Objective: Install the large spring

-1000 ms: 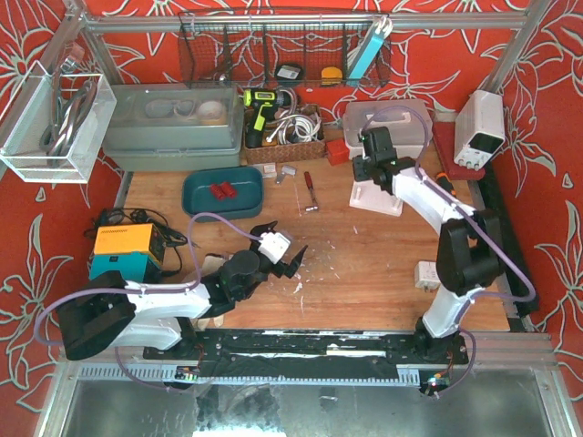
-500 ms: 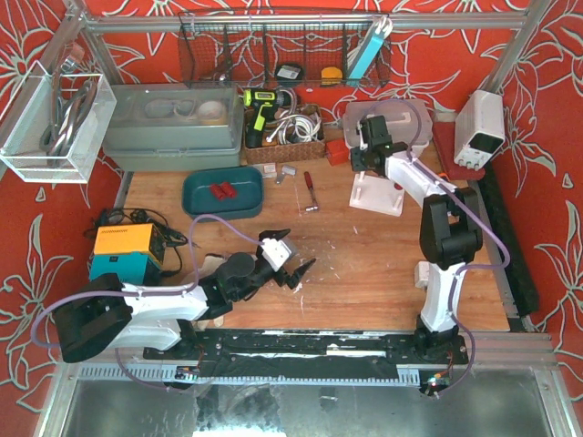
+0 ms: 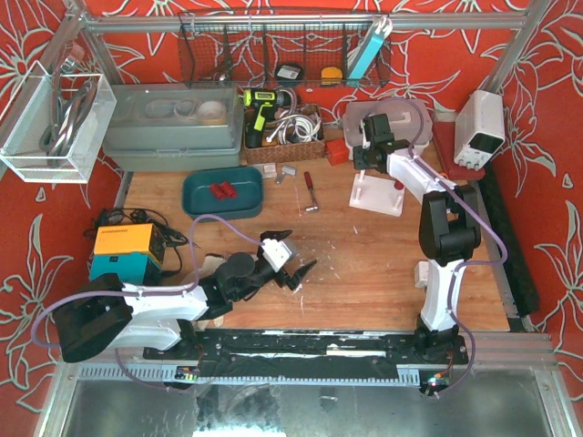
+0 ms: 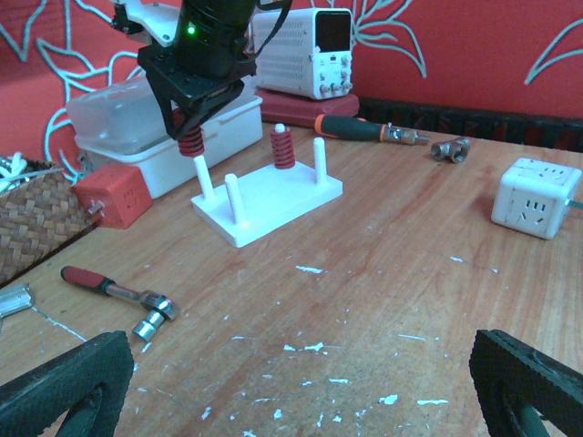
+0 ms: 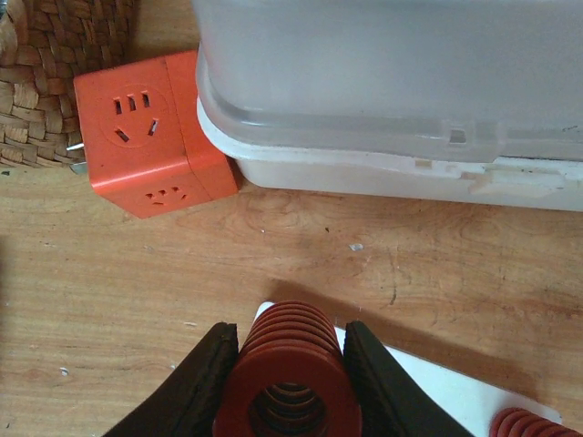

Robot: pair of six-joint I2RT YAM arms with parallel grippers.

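Note:
My right gripper is shut on a large red spring and holds it upright just above the white peg plate. In the left wrist view the spring hangs over the top of the plate's far-left peg. A second red spring sits on another peg of the plate. In the top view the right gripper is at the plate's far edge. My left gripper is open and empty, over the table's middle.
An orange socket cube, a wicker basket and a plastic container stand just beyond the plate. A ratchet wrench, a screwdriver and a white socket cube lie on the table. A teal tray holds red parts.
My right gripper has lowered the spring a little over the plate's far-left peg. My left gripper shifted slightly right and stayed open.

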